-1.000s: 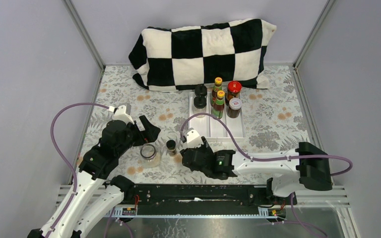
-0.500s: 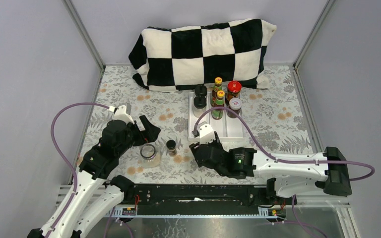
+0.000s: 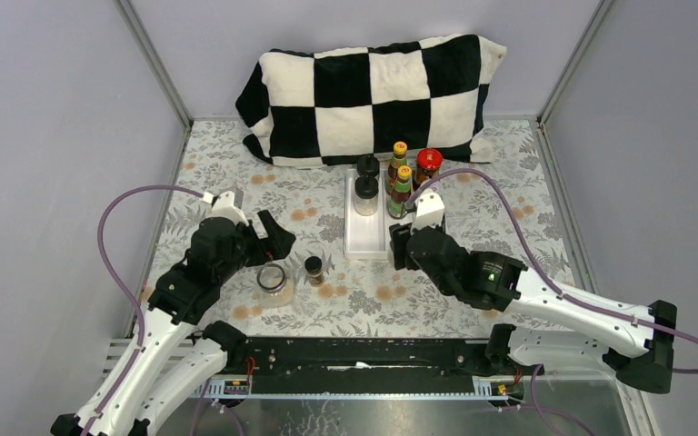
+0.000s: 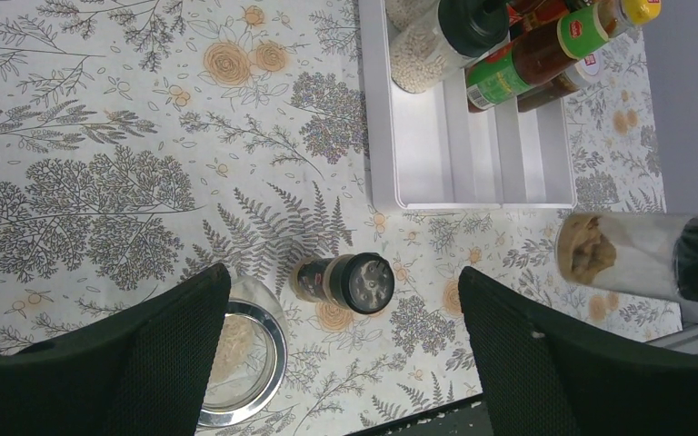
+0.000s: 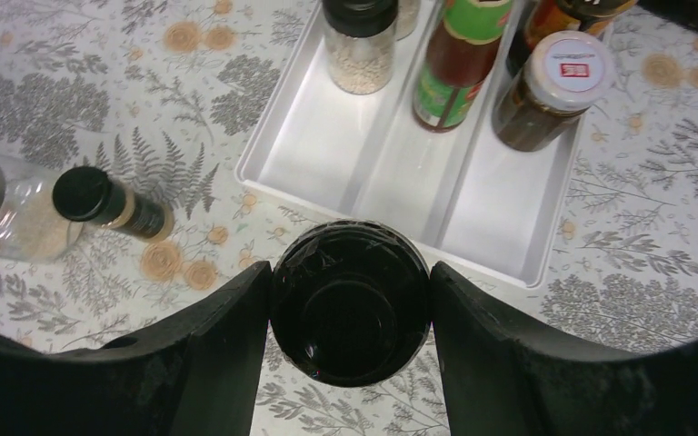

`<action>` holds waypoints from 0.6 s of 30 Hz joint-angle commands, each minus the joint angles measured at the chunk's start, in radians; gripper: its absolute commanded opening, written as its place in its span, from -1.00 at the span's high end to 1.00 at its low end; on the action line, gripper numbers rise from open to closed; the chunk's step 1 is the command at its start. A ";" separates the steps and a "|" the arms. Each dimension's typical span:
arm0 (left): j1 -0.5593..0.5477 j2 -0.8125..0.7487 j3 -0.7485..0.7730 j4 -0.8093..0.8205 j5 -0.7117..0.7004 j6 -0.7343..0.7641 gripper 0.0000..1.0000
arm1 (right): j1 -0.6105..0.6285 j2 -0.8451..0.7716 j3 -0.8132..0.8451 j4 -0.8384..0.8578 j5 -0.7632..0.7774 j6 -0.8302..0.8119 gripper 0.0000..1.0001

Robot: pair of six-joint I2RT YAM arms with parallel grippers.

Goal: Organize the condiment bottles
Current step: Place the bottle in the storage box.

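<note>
The right gripper [image 5: 350, 304] is clenched on a black-capped jar [image 5: 350, 272]. Its 2 fingers press from 9 and 3 o'clock at about cap height, and the wrist view looks straight down on the lid. The jar hangs over the table just off the white tray [image 5: 391, 195], at the tray's 6 o'clock end. The left wrist view shows its clear body partly filled with brown, chunky pieces.

At the tray's 12 o'clock end stand 2 more black-capped jars [image 3: 365, 186], 2 yellow-capped sauce bottles [image 3: 403, 186], a red-lidded jar [image 3: 429, 162] and a white-lidded jar [image 5: 554, 86]. Out on the table, at about the tray's 8 o'clock, stands a small spice jar [image 3: 313, 269]. A squat glass jar [image 3: 274, 278] sits just beside it at its 9 o'clock. The left gripper [image 3: 273, 238] hangs above these 2, fully released and holding nothing.

The held jar looks rigid, smooth-walled and fairly light. The wall is probably slippery, and a hold on the cap could turn or slip, so a grip lower on the body would likely be surer. It could knock a tray divider on the way down. The slim spice jar should tip easily — take it mid-body. The squat jar is wide and its mouth may be open, so it wants a span across the body and must be kept upright.
</note>
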 commanded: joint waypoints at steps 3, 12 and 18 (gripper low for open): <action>-0.006 0.015 0.011 0.053 0.017 -0.011 -0.97 | -0.127 -0.015 0.021 0.041 -0.077 -0.103 -0.08; -0.006 0.029 0.023 0.053 0.021 -0.007 -0.97 | -0.330 0.032 0.044 0.102 -0.238 -0.173 -0.07; -0.006 0.038 0.021 0.069 0.033 -0.008 -0.97 | -0.498 0.093 0.069 0.159 -0.364 -0.208 -0.06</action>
